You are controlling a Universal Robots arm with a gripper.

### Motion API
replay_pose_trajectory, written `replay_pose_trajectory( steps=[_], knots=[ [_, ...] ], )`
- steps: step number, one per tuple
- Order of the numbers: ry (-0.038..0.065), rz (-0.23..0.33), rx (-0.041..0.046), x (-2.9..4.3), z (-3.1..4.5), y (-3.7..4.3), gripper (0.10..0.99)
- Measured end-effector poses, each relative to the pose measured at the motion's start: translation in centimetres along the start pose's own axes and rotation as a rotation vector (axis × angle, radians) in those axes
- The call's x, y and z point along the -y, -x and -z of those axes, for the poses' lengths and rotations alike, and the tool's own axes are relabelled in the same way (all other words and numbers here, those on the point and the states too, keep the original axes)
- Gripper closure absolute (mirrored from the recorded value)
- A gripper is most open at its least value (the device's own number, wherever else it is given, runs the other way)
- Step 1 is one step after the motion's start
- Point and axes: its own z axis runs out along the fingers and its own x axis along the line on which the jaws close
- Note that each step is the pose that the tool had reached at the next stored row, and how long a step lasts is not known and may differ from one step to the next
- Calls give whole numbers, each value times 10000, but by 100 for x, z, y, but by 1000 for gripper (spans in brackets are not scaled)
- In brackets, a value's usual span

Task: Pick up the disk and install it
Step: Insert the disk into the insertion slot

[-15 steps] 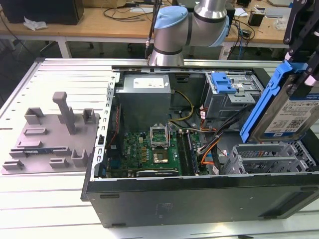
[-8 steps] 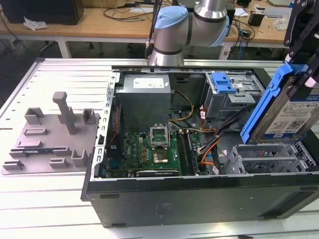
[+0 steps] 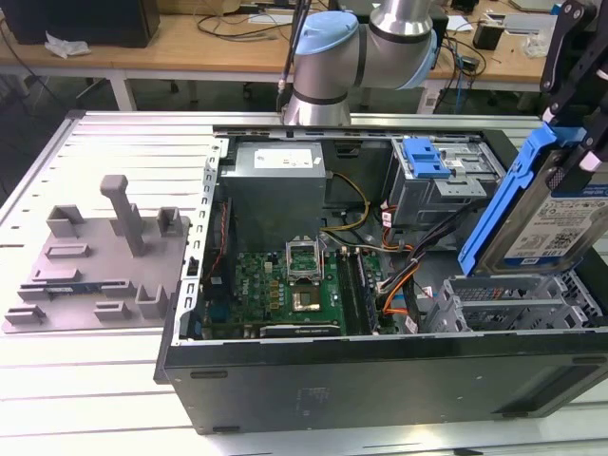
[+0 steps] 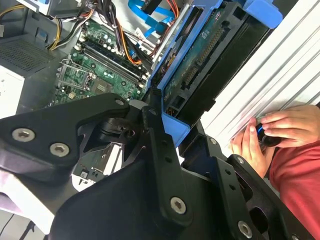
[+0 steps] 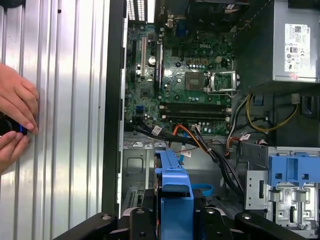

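While one disk point(image 3: 556, 223) hangs tilted above the open computer case point(image 3: 380, 366), two fingers point(image 3: 570, 71) clamp its blue frame.

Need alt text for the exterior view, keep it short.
The gripper holds the disk, tilted in its blue frame, over the drive cage at the exterior view's right end of an open computer case. The case lies on a ribbed metal table, motherboard exposed, with a grey holder block on the exterior view's left.
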Motion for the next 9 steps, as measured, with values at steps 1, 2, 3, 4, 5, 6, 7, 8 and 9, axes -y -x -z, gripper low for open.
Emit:
replay_pose_trajectory(
  steps=[1,2,3,4,5,6,7,8,9],
  knots=[
    [0,0,0,1,-5,0,718],
    [0,0,0,2,-17,-1,718],
    [0,0,0,2,-27,-1,718],
    [-1,0,1,3,-36,-1,718],
    [0,0,0,4,-45,-2,718],
    [0,0,0,5,-52,-2,718],
    [0,-1,0,8,-61,-2,718],
    [0,-1,1,11,-64,-2,718],
    [0,-2,1,14,-68,-2,718]
  ],
)
